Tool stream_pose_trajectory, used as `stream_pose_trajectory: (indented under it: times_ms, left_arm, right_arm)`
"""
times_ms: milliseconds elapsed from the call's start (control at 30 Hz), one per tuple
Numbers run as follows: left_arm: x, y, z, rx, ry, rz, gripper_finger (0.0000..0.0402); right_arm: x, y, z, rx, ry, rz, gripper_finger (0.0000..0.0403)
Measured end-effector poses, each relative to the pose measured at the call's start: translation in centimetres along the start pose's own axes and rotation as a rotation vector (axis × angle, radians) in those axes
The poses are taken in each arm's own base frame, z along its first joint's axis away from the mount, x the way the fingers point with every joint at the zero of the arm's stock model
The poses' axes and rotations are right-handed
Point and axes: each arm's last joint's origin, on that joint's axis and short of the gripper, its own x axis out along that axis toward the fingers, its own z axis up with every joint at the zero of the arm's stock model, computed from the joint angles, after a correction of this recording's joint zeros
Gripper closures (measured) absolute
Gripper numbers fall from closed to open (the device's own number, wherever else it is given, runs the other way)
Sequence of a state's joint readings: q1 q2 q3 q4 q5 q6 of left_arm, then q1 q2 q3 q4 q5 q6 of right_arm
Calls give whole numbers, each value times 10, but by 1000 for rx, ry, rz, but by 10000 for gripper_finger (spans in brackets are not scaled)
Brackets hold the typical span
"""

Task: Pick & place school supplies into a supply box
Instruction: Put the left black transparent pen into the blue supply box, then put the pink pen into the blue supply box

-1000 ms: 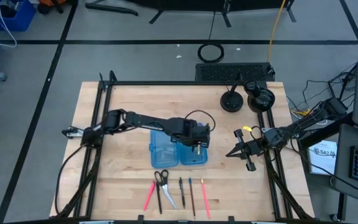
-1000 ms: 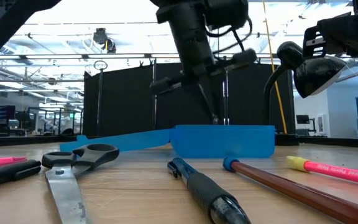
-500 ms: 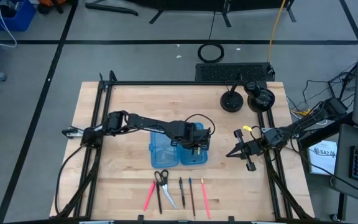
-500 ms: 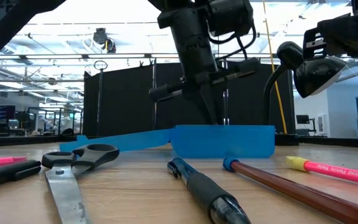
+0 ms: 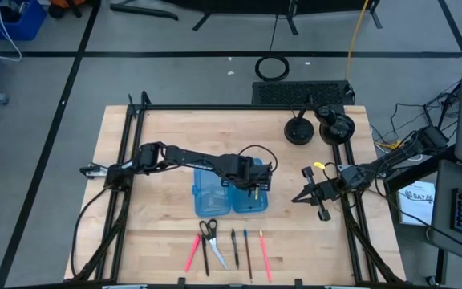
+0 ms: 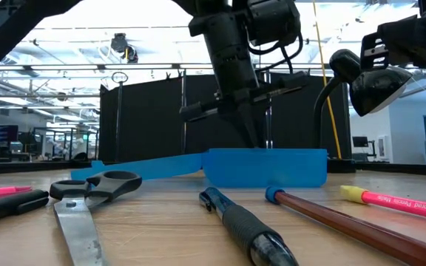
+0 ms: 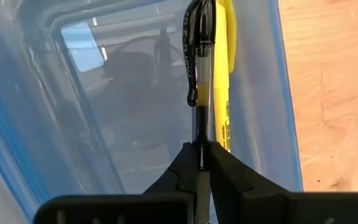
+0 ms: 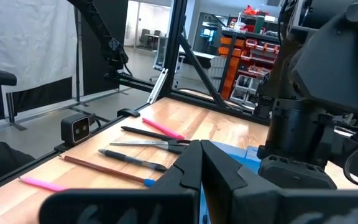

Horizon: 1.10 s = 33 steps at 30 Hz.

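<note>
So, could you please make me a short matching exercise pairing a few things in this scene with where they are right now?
Things:
1. black pen
2. yellow highlighter
3. scissors
4. right gripper

Places:
A. lying in the supply box, unheld
B. on the table in front of the box
C. waiting beside the box, over the table
D. held in the left gripper over the box

Pairs: 1-D, 2-A, 3-B, 4-C

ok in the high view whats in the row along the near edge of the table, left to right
pink pen → black pen → scissors → dark pen → brown pencil → pink-red pencil
</note>
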<state>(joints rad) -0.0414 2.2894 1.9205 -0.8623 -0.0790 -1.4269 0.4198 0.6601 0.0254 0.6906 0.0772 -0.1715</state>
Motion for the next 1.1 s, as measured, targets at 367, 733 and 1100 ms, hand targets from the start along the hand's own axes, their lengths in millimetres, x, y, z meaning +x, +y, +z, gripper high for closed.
stream_pose_trajectory:
  times_ms: [367,733,1100]
  left_arm:
    - [27,-1,-6,-18,42,-10,380]
    - [31,-7,-7,20,-4,-64,329]
    - [14,-11,-11,79,14,-107,243]
  right_arm:
    - [0,-1,4,25,-38,-6,403]
    - [0,-1,4,66,-38,-4,403]
    - [0,0,4,85,-38,-1,403]
